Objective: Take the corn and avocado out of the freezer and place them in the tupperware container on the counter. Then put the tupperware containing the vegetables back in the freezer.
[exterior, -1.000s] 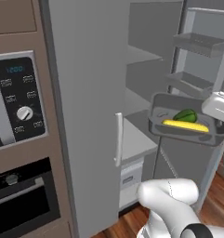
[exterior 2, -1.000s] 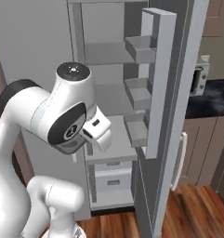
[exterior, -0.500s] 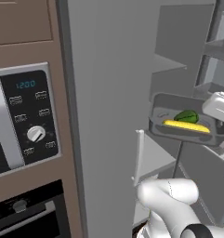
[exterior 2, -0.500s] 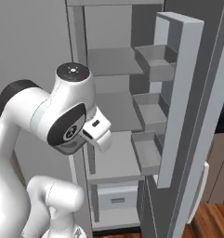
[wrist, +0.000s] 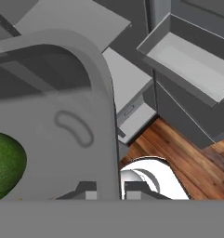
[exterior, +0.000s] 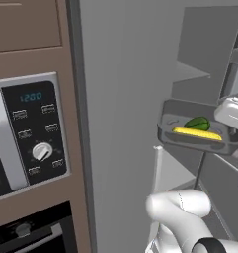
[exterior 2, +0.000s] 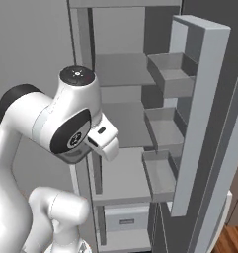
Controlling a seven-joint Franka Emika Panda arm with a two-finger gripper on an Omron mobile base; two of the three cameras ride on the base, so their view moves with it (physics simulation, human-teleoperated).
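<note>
Tupperware container (exterior: 195,138) held up in the air in front of the open freezer (exterior 2: 121,163), carrying corn (exterior: 197,134) along its near side and avocado (exterior: 197,122) just behind, touching it. Freezer shelves (exterior 2: 118,180) and door bins (exterior 2: 169,79) bare grey.

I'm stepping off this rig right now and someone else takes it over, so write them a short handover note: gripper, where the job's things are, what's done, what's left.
Gripper: shut on the rim of the shallow grey translucent tupperware container, holding it in the air.
Things: the bright yellow corn cob and the dark green rounded avocado both lie inside the container, side by side. The tall light-grey freezer stands open in front, its grey shelves and door bins bare.
Done: both vegetables are loaded and the container is lifted in front of the open freezer.
Left: set the container on a freezer shelf, then release.
</note>
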